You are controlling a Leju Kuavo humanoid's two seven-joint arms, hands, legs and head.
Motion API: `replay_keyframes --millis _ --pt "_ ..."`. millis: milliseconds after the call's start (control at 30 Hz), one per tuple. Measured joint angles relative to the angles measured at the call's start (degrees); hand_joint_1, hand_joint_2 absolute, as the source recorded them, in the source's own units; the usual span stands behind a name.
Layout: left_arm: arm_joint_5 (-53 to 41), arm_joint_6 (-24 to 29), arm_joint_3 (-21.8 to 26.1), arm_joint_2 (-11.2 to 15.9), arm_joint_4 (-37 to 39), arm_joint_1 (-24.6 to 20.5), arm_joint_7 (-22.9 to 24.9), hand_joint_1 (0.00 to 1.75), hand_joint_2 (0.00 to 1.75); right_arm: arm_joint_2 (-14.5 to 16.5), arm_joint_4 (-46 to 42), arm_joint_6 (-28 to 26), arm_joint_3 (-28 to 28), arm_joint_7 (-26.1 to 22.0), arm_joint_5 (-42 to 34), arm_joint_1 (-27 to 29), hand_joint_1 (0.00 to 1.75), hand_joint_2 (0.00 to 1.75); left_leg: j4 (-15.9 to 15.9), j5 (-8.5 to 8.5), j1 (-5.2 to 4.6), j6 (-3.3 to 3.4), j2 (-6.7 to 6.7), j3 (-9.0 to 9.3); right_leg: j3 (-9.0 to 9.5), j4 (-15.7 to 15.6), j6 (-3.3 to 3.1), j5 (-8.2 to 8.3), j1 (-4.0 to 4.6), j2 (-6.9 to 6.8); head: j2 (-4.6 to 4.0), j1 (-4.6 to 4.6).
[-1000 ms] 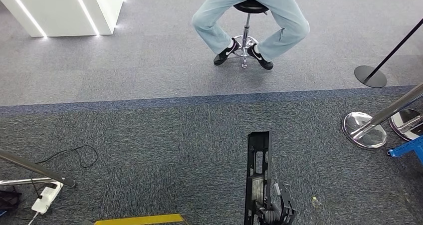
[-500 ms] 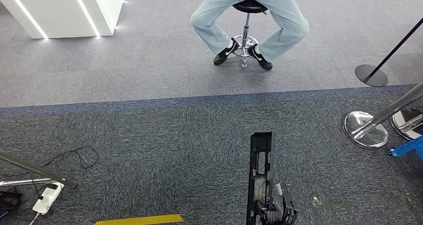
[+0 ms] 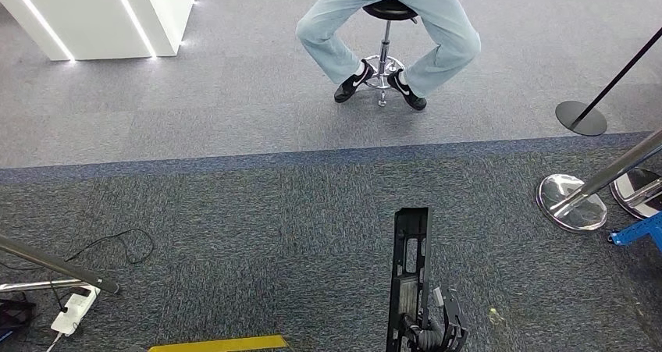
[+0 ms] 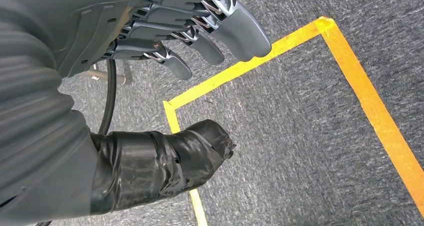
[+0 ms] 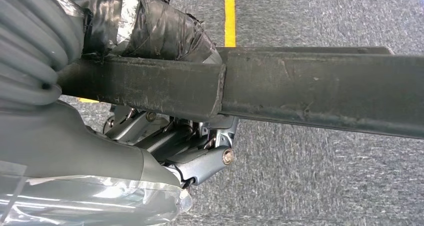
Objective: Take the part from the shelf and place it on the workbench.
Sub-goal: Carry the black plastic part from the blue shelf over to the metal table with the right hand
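Head view: long black part (image 3: 411,270), gripped at its near end by right hand (image 3: 431,332), long axis pointing straight ahead; left hand (image 4: 150,40) empty, fingers apart.

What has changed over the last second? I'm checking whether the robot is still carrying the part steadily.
The black part, gripped by the right hand, drifted slightly to the right in the head view. The grip is unchanged; the seated person, posts and power strip stay put. The left hand holds nothing.
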Motion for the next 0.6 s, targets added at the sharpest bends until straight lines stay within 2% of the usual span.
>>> replay_keyframes --millis 600 --pt "0.00 0.00 0.00 0.00 0.00 0.00 0.00 0.00 1.75 0.03 0.14 0.00 -0.32 0.00 0.00 0.00 1.75 1.75 0.00 0.00 0.00 0.00 0.00 0.01 0.01 0.00 0.00 0.00 0.00 0.00 0.00 0.00"
